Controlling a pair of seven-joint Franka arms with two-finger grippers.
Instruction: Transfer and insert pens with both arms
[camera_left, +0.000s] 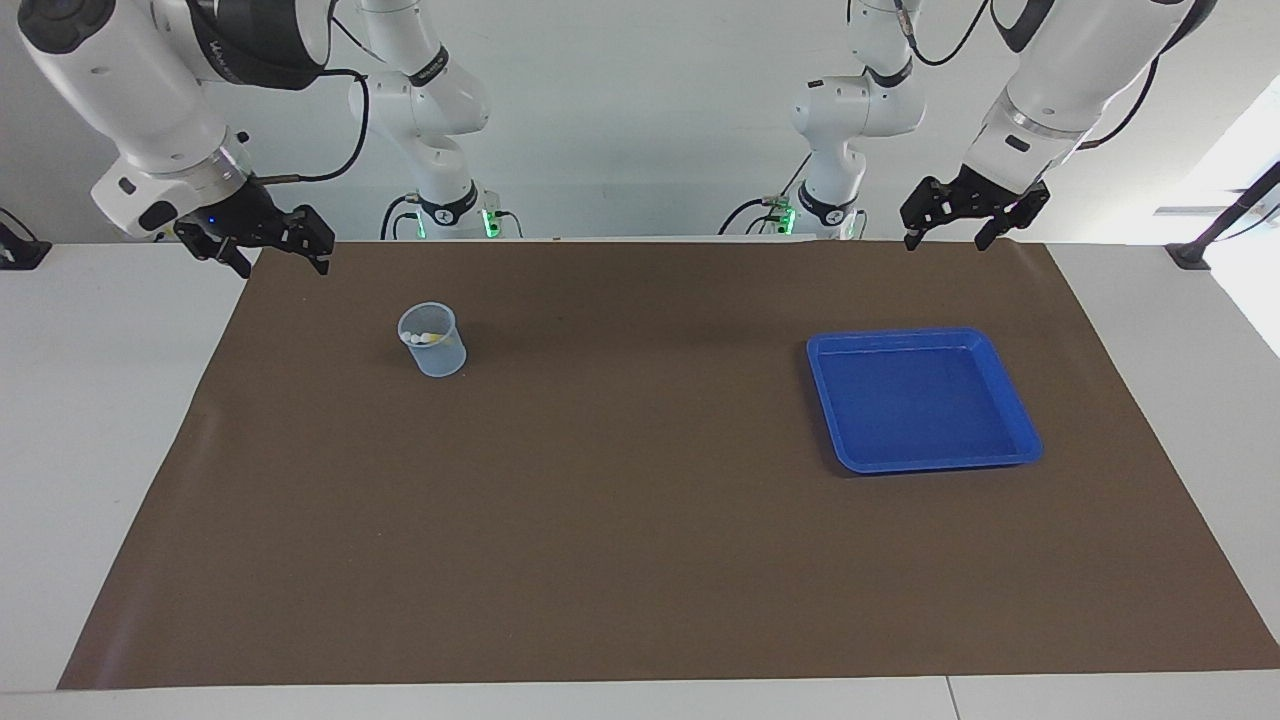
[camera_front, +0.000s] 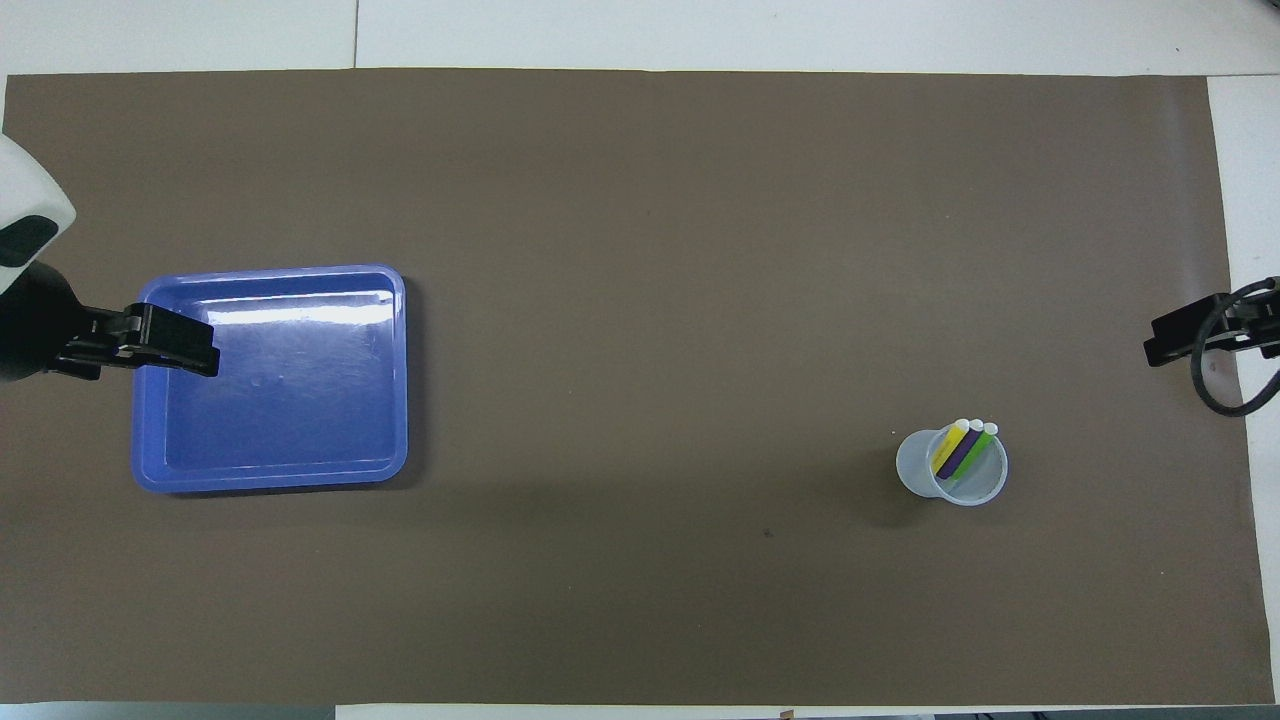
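All three pens (camera_front: 962, 449), one yellow, one purple, one green, stand leaning together in the one clear cup (camera_left: 433, 343), pale tips up, toward the right arm's end of the worktop (camera_left: 640, 560). The one blue tray (camera_left: 922, 398) lies bare toward the left arm's end, well apart from the cup. Judging from that, the inserting looks finished and both arms appear to be at their parked poses. The right hand (camera_left: 267, 249) hangs raised over the brown mat's right end, about midway between front and back, its fingers spread apart and holding nothing. The left hand (camera_left: 967, 226) hangs over the mat's left end, above the tray, fingers likewise apart and empty. If anything is left, the next move calls only for a check that the pens sit securely in the cup; a fresh round would need a hand lowered straight over the cup's mouth onto one pale tip.
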